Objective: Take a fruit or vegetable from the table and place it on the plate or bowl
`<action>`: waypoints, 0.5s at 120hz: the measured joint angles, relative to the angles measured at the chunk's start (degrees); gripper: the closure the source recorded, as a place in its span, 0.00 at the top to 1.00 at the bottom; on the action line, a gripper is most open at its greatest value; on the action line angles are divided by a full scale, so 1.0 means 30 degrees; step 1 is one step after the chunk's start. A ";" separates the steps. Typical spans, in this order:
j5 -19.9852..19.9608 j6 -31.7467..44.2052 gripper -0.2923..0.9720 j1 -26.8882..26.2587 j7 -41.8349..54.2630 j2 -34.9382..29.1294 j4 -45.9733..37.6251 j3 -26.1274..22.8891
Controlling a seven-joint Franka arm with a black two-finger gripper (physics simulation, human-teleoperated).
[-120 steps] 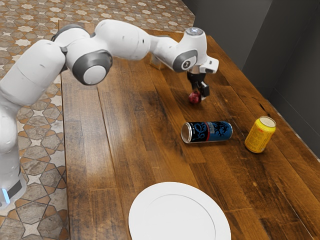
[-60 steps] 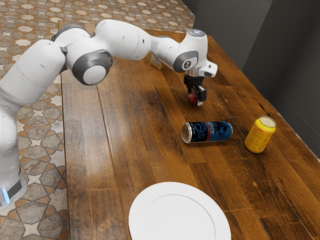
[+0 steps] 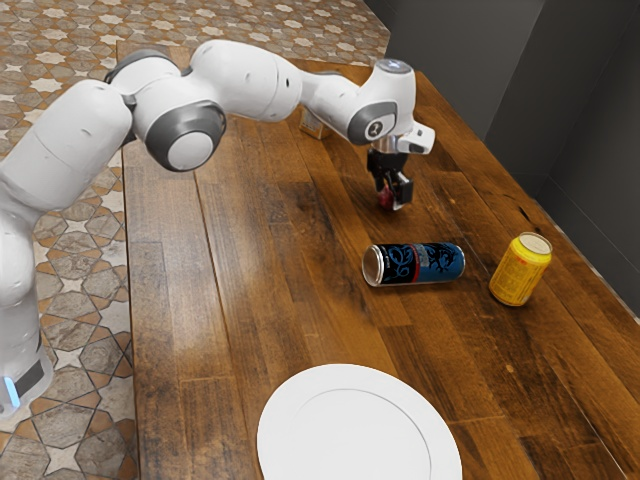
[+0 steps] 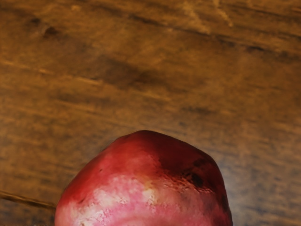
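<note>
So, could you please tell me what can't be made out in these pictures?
- Wrist view: the red fruit is cut off by the picture's edge.
- Exterior view: the gripper covers most of that fruit.
- Exterior view: the white plate runs past the lower edge.
- Exterior view: a tan object is mostly hidden behind the arm.
</note>
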 joint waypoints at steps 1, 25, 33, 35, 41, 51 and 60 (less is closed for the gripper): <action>-0.0005 -0.0001 0.63 0.0001 -0.0009 0.0010 0.0000 0.0000; -0.0242 0.0314 0.60 0.0024 -0.0198 0.0257 -0.0025 0.0002; -0.0267 0.0594 0.59 -0.0011 -0.0246 0.0306 -0.0029 0.0001; -0.0272 0.0656 0.59 -0.0023 -0.0257 0.0313 -0.0029 0.0000; -0.0277 0.0816 0.58 -0.0042 -0.0297 0.0309 -0.0030 0.0000; -0.0248 0.1015 0.54 -0.0049 -0.0384 0.0313 -0.0030 0.0000; -0.0163 0.1147 0.49 -0.0021 -0.0510 0.0308 -0.0037 0.0002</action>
